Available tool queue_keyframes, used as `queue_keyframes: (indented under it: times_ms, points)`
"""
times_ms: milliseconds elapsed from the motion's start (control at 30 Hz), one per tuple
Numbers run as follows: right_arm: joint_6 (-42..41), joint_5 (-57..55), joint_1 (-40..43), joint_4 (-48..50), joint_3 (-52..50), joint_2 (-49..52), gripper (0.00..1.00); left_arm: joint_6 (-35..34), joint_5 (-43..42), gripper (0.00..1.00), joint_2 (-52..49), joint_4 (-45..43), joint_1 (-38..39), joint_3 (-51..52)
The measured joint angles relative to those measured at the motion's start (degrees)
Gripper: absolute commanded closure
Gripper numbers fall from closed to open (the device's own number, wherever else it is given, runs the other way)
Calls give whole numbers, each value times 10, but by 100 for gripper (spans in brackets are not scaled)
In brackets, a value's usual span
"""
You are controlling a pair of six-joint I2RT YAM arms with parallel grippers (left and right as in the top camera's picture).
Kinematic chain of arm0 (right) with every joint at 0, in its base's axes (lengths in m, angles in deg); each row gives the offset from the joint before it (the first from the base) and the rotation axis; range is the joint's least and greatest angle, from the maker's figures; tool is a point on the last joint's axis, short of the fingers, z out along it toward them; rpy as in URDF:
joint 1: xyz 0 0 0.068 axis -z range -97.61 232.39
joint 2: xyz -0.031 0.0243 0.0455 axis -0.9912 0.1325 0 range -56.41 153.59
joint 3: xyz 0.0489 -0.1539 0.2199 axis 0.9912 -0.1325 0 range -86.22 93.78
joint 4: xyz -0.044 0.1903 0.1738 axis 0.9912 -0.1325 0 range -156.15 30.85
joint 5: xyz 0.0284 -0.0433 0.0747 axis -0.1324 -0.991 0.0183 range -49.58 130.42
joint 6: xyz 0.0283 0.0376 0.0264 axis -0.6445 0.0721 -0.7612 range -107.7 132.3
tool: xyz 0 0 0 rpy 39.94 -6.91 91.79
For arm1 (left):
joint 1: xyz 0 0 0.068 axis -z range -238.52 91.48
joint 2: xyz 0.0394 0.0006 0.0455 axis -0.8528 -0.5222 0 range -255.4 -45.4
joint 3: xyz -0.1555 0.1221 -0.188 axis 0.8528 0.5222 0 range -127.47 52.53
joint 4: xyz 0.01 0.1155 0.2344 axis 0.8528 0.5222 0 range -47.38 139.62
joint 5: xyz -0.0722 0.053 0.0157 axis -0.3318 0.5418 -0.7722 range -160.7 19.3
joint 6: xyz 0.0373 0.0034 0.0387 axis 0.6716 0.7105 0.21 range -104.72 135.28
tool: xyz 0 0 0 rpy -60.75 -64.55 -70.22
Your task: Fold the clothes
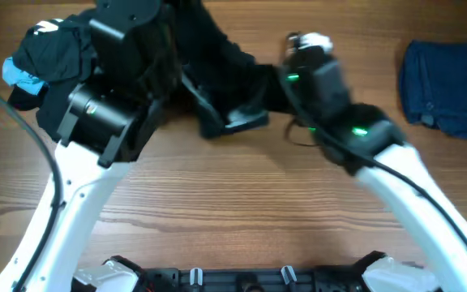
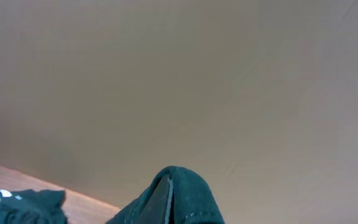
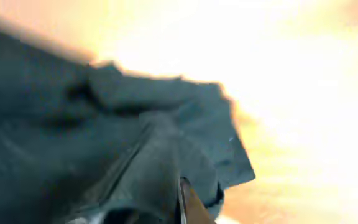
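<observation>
Here, left arm (image 1: 112, 113) covers black clothes (image 1: 221, 53).

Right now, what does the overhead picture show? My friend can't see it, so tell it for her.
A white left arm and a white right arm reach across a wooden table to a dark garment crumpled between them. A heap of dark clothes with a light-blue piece sits far left; a navy garment lies flat far right.

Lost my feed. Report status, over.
Left pincer and right pincer shut on black garment, held between them. Pile far left, folded navy piece right. No obstruction seen.
</observation>
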Motion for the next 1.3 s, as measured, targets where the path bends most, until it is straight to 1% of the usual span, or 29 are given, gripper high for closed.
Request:
queue_keyframes:
  times_ms: [133, 233, 400, 533, 567, 600, 733, 1033, 1133, 1300]
  points:
    - [80, 2, 49, 4, 0, -63, 96, 5, 0, 96, 11, 41, 0, -1]
    - [137, 2, 74, 24, 0, -112, 96, 16, 0, 96, 17, 50, 0, -1]
    - [215, 2, 83, 73, 1, -180, 96, 22, 0, 96, 38, 53, 0, -1]
    - [257, -1, 83, 76, 2, -231, 96, 26, -1, 96, 76, 84, 0, -1]
    - [261, -1, 83, 53, 9, -241, 96, 29, -1, 96, 98, 102, 0, -2]
    - [261, -1, 83, 43, 13, -243, 96, 37, -3, 96, 116, 138, 0, -4]
    - [263, -1, 83, -45, 63, -241, 96, 48, -5, 96, 152, 215, 0, -5]
    - [263, 6, 83, -185, 226, -226, 96, 53, -49, 96, 170, 291, 0, -7]
    - [260, 14, 83, -239, 263, -219, 96, 54, -63, 96, 170, 316, 3, -7]
    - [242, 26, 83, -324, 307, -211, 96, 57, -69, 96, 176, 379, 31, -7]
